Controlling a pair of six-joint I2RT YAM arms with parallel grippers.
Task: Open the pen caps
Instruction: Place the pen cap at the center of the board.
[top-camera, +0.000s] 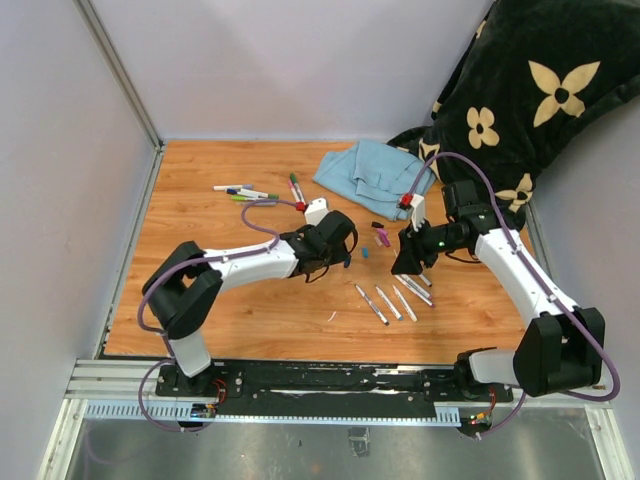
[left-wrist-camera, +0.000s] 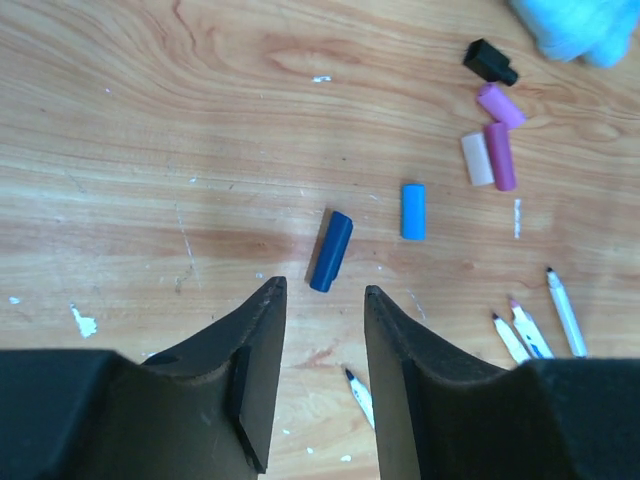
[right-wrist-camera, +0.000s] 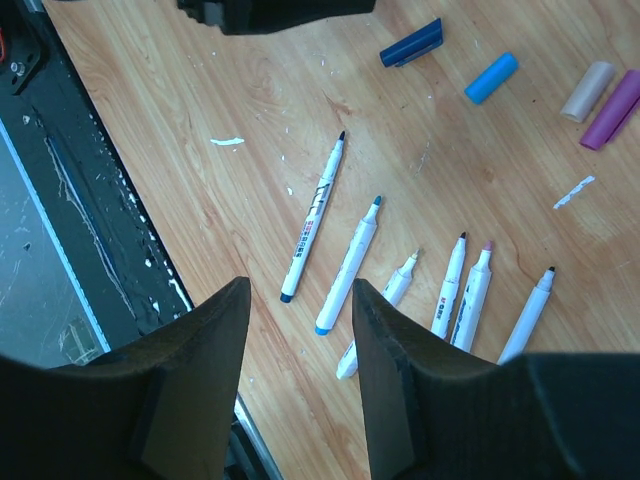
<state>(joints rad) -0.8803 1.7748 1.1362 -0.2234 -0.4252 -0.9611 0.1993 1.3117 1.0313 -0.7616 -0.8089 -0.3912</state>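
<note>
My L gripper stood part-open, holding nothing; dark blue cap lay just past fingertips. R gripper likewise part-open, empty, above uncapped markers.

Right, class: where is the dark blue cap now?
Left wrist view: dark blue cap lies just ahead of the left pincer, light blue cap to its right.

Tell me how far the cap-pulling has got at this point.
Done: six uncapped markers lie in a loose row with bare tips, and six loose caps sit apart from them. In hand: nothing. The left claw and right claw are both open and empty. Left: a cluster of about four capped markers at the far left, untouched.
</note>
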